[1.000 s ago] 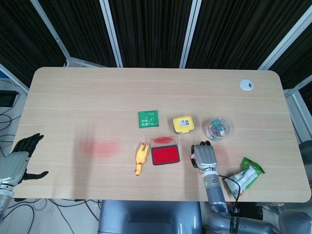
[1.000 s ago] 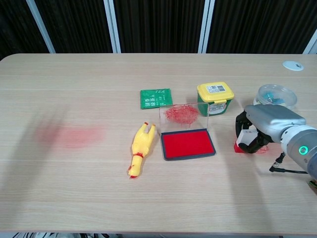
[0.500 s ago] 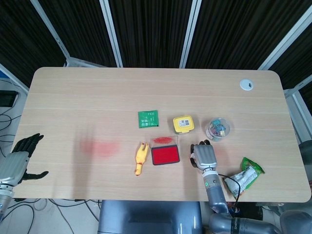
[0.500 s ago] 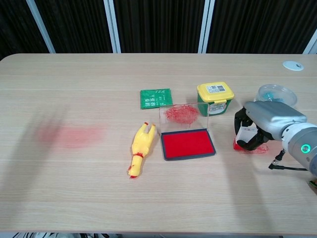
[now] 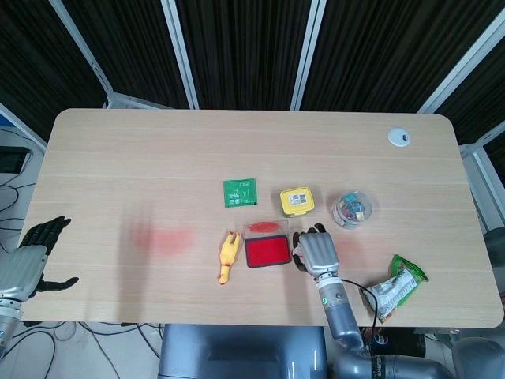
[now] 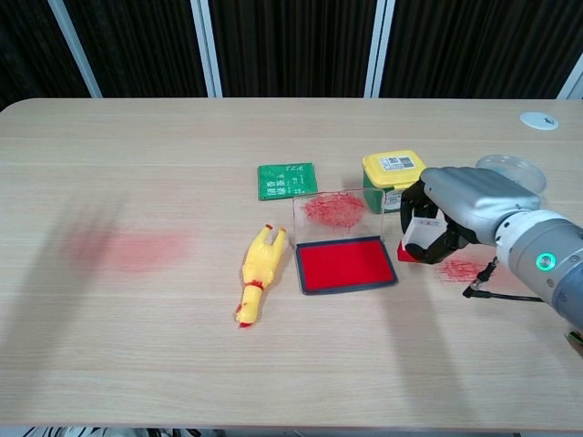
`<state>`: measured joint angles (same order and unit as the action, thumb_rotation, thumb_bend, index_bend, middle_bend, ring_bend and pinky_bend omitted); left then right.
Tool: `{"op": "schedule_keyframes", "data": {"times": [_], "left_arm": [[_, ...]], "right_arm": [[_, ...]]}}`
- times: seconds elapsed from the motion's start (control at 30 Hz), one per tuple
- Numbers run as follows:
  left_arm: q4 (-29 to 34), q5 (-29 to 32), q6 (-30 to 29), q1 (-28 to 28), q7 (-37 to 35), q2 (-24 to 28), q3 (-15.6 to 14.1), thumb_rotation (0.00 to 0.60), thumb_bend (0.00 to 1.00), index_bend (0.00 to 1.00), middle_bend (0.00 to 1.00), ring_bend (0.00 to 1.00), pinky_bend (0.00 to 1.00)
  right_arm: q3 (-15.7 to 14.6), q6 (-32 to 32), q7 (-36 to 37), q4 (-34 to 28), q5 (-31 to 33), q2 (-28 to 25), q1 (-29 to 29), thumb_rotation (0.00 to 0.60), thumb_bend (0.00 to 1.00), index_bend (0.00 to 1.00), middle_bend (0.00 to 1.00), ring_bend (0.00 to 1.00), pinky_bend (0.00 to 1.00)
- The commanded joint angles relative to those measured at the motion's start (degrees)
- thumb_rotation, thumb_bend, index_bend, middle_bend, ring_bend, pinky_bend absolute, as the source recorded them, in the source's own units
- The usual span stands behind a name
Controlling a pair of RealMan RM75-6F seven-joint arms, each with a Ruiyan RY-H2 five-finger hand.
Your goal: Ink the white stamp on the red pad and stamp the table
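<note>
My right hand [image 6: 455, 205] [image 5: 317, 251] grips the white stamp [image 6: 418, 235], whose red base shows under the fingers, just right of the red ink pad [image 6: 346, 264] [image 5: 267, 252]. The pad lies open with its clear, ink-smeared lid [image 6: 332, 211] standing up behind it. A fresh red stamp mark [image 6: 461, 269] is on the table right of the stamp. My left hand [image 5: 31, 257] hovers open off the table's left front corner, seen only in the head view.
A yellow rubber chicken [image 6: 259, 273] lies left of the pad. Behind are a green packet [image 6: 286, 179], a yellow-lidded tub [image 6: 394, 178] and a clear round container [image 6: 510, 167]. A faded red smear [image 6: 132, 248] marks the left table. A green snack bag [image 5: 397, 286] sits front right.
My right hand has carried the stamp leftward from the stamp mark to the pad's right edge, uncovering the red mark on the table. The left hand has stayed put.
</note>
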<state>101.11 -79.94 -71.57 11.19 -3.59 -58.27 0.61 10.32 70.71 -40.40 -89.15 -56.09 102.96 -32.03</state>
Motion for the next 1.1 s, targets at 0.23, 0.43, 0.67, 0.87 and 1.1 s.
{"op": "schedule_keyframes", "data": {"times": [0.23,0.43,0.67,0.87,1.1], "left_arm": [[-0.13,0.24,0.1,0.11,-0.24,0.02,0.21,0.6,0.0,0.0,0.0,0.0,0.0],[-0.25,0.41,0.17,0.19,-0.75,0.09,0.39,0.6,0.0,0.0,0.0,0.0,0.0],[-0.29,0.44,0.49,0.34,-1.45,0.23,0.47,0.6,0.0,0.0,0.0,0.0,0.0],[-0.16,0.44,0.74,0.46,-1.85,0.37,0.49,0.6,0.0,0.0,0.0,0.0,0.0],[-0.1,0.64,1.01,0.59,-2.2,0.49,0.58,0.6,0.0,0.0,0.0,0.0,0.0]], "right_arm": [[1.55,-0.12,-2.18,-0.44,1.43,3.18,-1.96,0.6,0.52,0.71,0.63,0.41,0.21],[2.43,-0.21,-4.17,1.17,1.96,6.18,-3.77,0.6,0.52,0.73,0.64,0.44,0.23],[3.19,-0.41,-5.14,2.86,2.56,8.52,-5.13,0.6,0.52,0.74,0.65,0.5,0.43],[3.54,-0.8,-5.36,4.28,3.16,9.59,-5.78,0.6,0.52,0.75,0.66,0.51,0.47],[4.14,-1.7,-5.56,6.82,3.8,11.65,-7.05,0.6,0.52,0.75,0.66,0.51,0.47]]}}
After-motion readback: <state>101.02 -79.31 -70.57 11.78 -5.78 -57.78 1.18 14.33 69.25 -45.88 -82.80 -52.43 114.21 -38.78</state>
